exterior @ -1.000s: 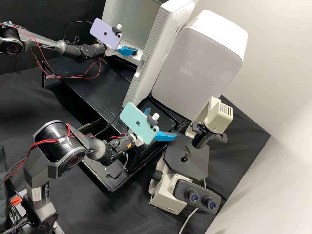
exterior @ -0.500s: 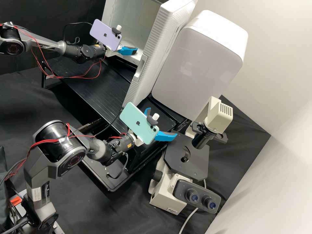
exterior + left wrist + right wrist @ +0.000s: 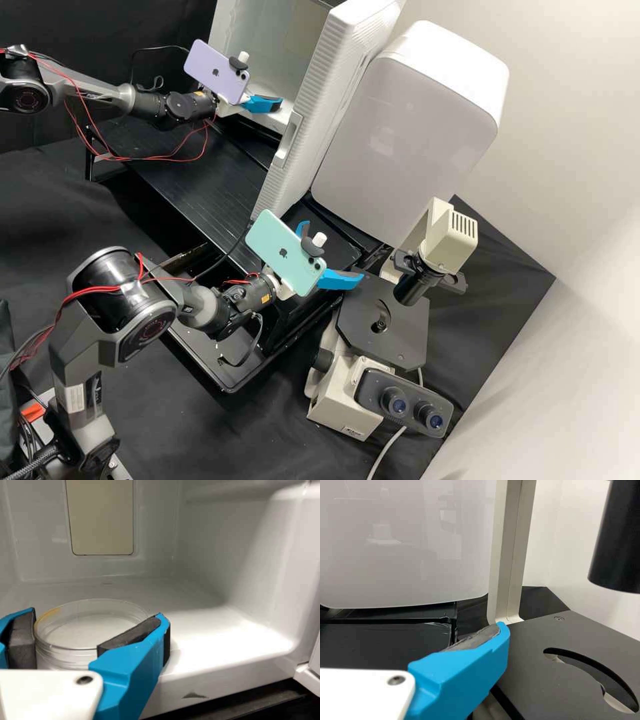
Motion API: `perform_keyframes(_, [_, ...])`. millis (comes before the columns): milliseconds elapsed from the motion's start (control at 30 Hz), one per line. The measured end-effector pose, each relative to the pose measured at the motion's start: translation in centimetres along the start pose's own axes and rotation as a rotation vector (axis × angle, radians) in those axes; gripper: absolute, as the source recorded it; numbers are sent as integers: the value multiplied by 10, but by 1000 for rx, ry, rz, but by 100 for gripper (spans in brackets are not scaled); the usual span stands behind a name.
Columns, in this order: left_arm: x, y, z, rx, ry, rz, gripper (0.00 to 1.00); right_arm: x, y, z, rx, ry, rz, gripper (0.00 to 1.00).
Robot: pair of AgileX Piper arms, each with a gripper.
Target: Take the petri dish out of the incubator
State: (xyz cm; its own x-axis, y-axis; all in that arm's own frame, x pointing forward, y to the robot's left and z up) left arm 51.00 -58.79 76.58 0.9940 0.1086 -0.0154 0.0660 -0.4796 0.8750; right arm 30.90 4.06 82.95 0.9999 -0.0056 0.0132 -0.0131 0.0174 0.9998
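A clear round petri dish (image 3: 85, 630) rests on the white floor just inside the incubator (image 3: 225, 630). My left gripper (image 3: 95, 627) is shut on it, a black pad touching the dish on either side. In the high view this left gripper (image 3: 267, 105) sits at the incubator's (image 3: 257, 40) opening, beside the swung-open ribbed door (image 3: 320, 100). My right gripper (image 3: 337, 267) hangs open and holds nothing, low by the microscope stage (image 3: 380, 327). One of its blue fingers (image 3: 470, 660) lies over the edge of that black stage (image 3: 560, 650).
A big white box (image 3: 413, 120) stands right of the door. The microscope (image 3: 373, 393) with its dark condenser (image 3: 620, 535) is at the front right. A black raised shelf (image 3: 200, 180) runs under both arms. Red cables (image 3: 133, 157) trail from the left arm.
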Motion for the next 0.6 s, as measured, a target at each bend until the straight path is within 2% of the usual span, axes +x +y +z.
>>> perform_keyframes(267, [-15,-1,-3,-5,-37,1,0,0,0,0,0,0,0,100])
perform_keyframes(600, [-50,-7,-2,-47,-123,-6,0,0,0,0,0,0,0,100])
